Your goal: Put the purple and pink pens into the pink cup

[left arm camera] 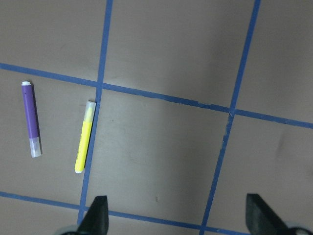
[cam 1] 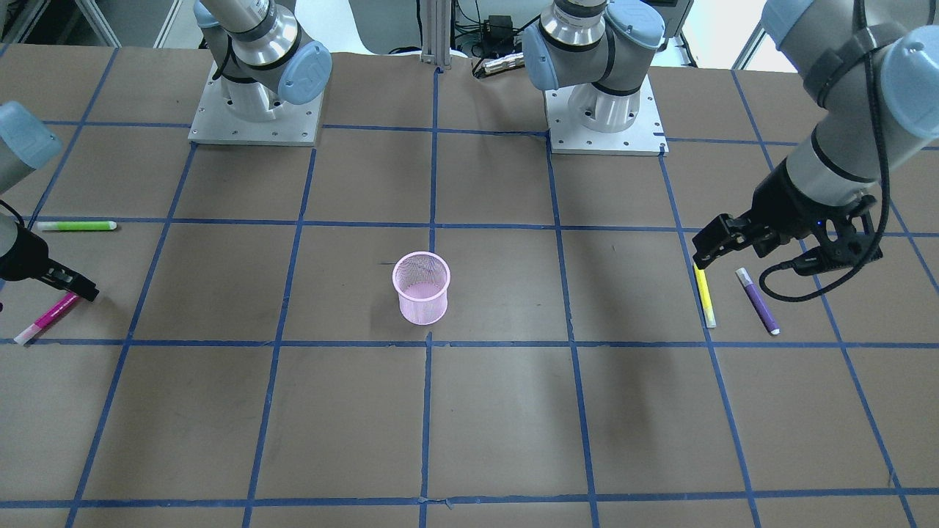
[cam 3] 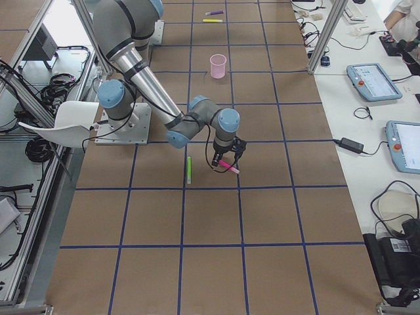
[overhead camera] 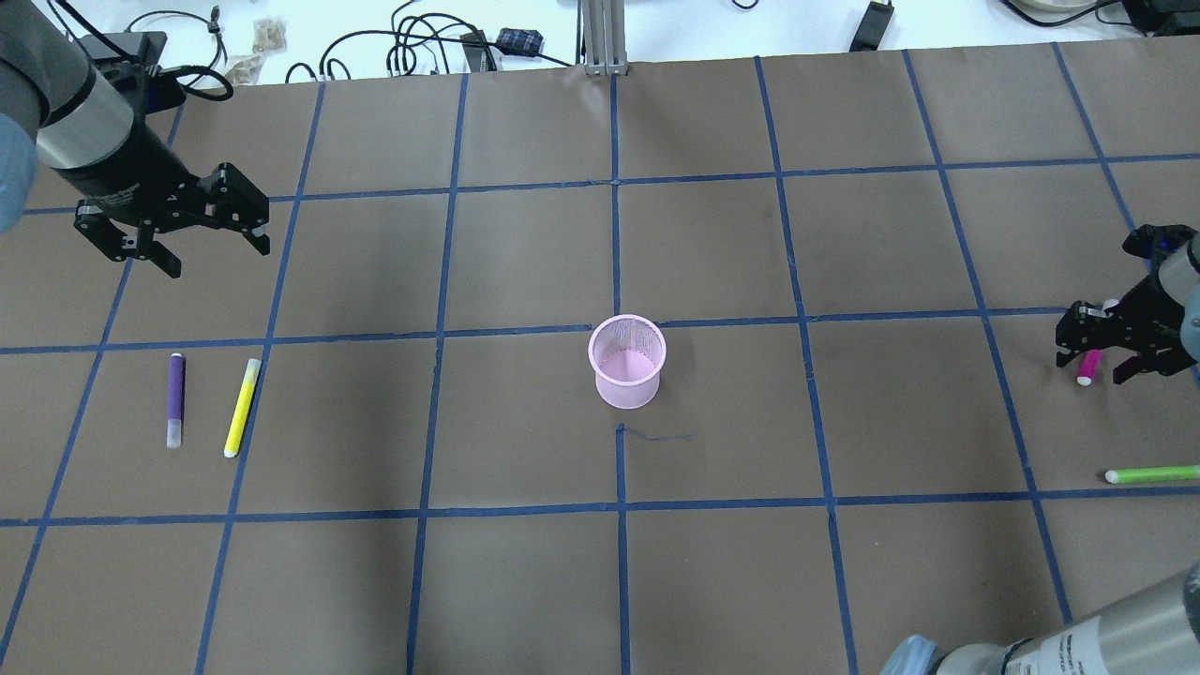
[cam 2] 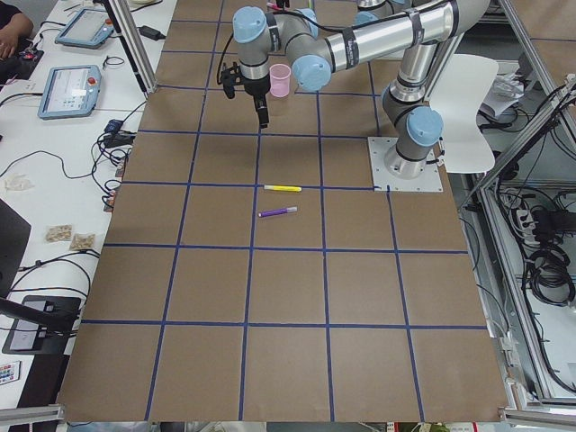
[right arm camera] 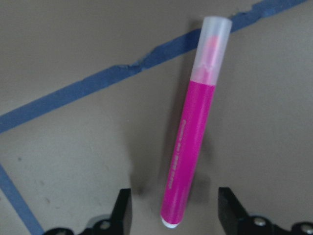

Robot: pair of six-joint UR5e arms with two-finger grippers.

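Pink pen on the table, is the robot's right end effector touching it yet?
Apart. The right wrist view shows the pink pen lying between the fingers of the open right end effector, with bare table on both sides.

Mesh cup (overhead camera: 626,361) mid-table. Robot's left: outer pen (overhead camera: 175,398) beside inner pen (overhead camera: 242,407). Right: third pen (overhead camera: 1087,364) between right gripper (overhead camera: 1095,367) fingers; fourth pen (overhead camera: 1151,475) nearer robot.
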